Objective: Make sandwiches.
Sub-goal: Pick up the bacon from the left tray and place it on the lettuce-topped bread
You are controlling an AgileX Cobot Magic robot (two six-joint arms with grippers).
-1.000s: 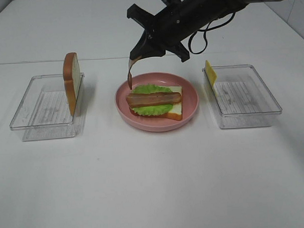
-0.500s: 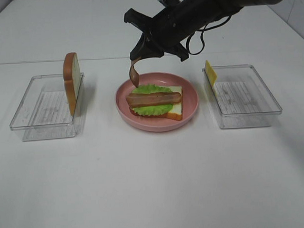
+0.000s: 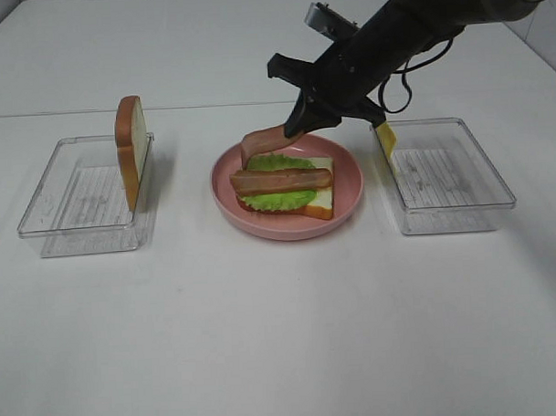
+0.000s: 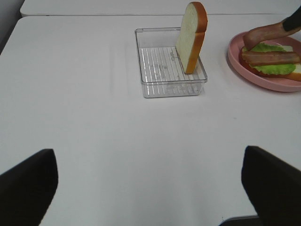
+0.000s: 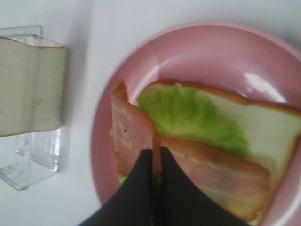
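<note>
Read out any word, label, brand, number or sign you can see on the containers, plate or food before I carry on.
None: no view shows any readable text.
The left clear container, right clear container, pink plate, bread slice, cheese slice and the bacon strip in the right gripper look unmarked.
The lines on the container floors are moulded ridges, not lettering.

A round pink plate (image 3: 288, 229) sits in the middle of the white surface (image 3: 283, 345), between a clear left tray (image 3: 77, 201) and a clear right tray (image 3: 451, 179), touching neither.
</note>
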